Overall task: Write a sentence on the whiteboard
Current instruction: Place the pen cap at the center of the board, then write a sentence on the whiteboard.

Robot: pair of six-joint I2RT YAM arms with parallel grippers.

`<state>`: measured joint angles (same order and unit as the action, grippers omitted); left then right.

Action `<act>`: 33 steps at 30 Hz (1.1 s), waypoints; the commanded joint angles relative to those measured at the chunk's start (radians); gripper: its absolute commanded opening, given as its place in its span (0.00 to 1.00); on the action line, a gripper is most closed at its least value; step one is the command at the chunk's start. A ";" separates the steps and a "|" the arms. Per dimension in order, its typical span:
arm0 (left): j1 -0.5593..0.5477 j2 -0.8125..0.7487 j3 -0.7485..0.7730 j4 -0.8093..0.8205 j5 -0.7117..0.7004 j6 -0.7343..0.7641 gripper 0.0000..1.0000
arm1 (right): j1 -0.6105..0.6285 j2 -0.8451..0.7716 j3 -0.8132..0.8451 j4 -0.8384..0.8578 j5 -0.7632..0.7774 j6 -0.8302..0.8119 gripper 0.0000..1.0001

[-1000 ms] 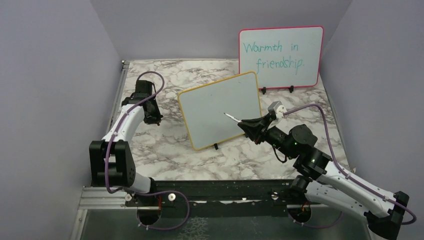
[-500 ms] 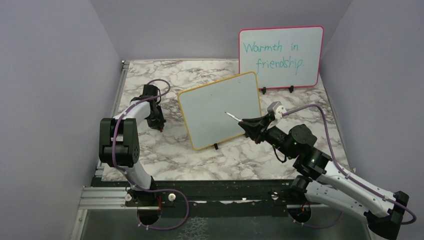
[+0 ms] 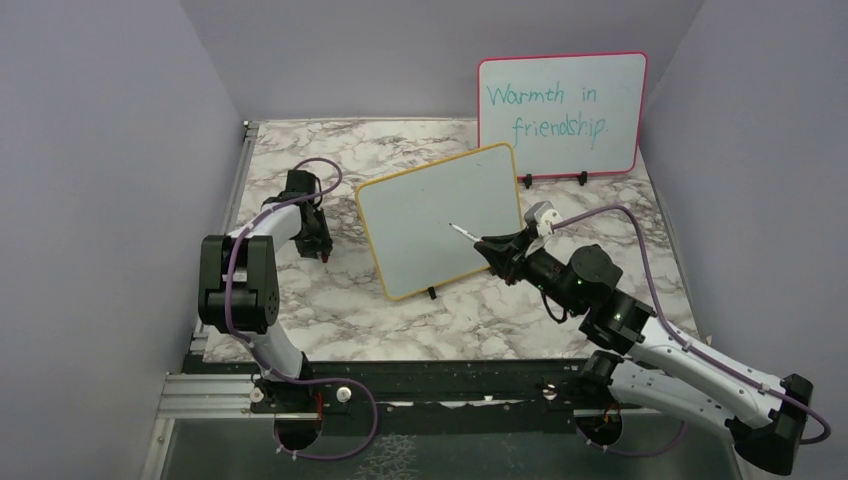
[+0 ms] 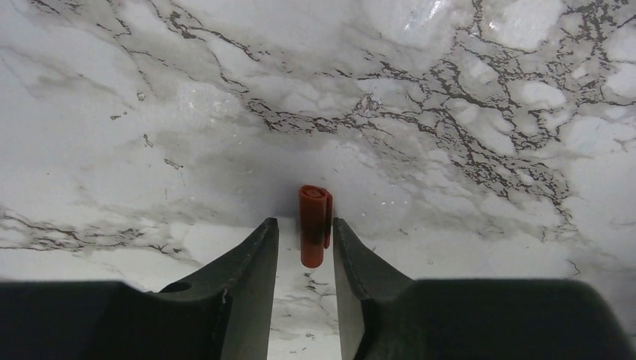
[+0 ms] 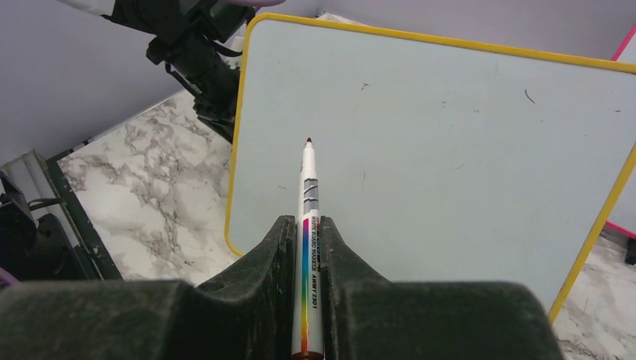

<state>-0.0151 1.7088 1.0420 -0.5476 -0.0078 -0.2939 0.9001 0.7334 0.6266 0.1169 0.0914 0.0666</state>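
Observation:
The whiteboard [image 3: 430, 215] with its yellow-tan frame leans at the table's middle; its face [image 5: 450, 150] is blank and no dark handwritten sentence shows on it. My right gripper [image 3: 492, 245] [image 5: 304, 219] is shut on a white rainbow-striped marker [image 5: 309, 195], uncapped. The marker's dark tip points at the board's middle and is very close to it; contact cannot be told. My left gripper [image 3: 322, 250] [image 4: 305, 221] is low over the marble, left of the board. Its fingers are slightly apart around a red-orange marker cap [image 4: 313, 217], with a gap on the cap's left side.
A pink-framed board [image 3: 560, 110] with teal writing "Warmth in friendship." stands at the back right, behind the whiteboard. Purple walls enclose the marble table [image 3: 330, 300]. A metal rail [image 3: 235, 180] runs along the left edge. The left arm's elbow stands near the front left.
The left arm has folded back and its gripper has moved down toward the table beside the board. The right gripper with the marker has shifted slightly left.

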 commanded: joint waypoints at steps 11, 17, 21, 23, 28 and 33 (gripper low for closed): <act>0.006 -0.359 -0.051 0.162 0.065 -0.051 0.68 | 0.003 0.083 0.136 -0.107 0.051 -0.025 0.01; 0.025 -0.511 -0.082 0.299 0.153 -0.095 0.80 | 0.003 0.109 0.202 -0.197 0.063 0.001 0.01; 0.050 -0.553 -0.084 0.367 0.258 -0.107 0.84 | 0.005 0.122 0.233 -0.261 0.067 -0.003 0.01; 0.057 -0.564 -0.085 0.404 0.311 -0.115 0.85 | 0.005 0.126 0.249 -0.286 0.069 -0.006 0.01; 0.072 -0.578 -0.084 0.496 0.478 -0.128 0.85 | 0.005 0.131 0.281 -0.320 0.056 -0.010 0.01; 0.072 -0.542 -0.082 0.596 0.664 -0.151 0.84 | 0.005 0.151 0.283 -0.305 0.051 -0.011 0.01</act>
<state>0.0509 1.1545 0.9665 -0.0940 0.4339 -0.4194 0.9001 0.8692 0.8822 -0.1749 0.1371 0.0551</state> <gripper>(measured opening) 0.851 0.176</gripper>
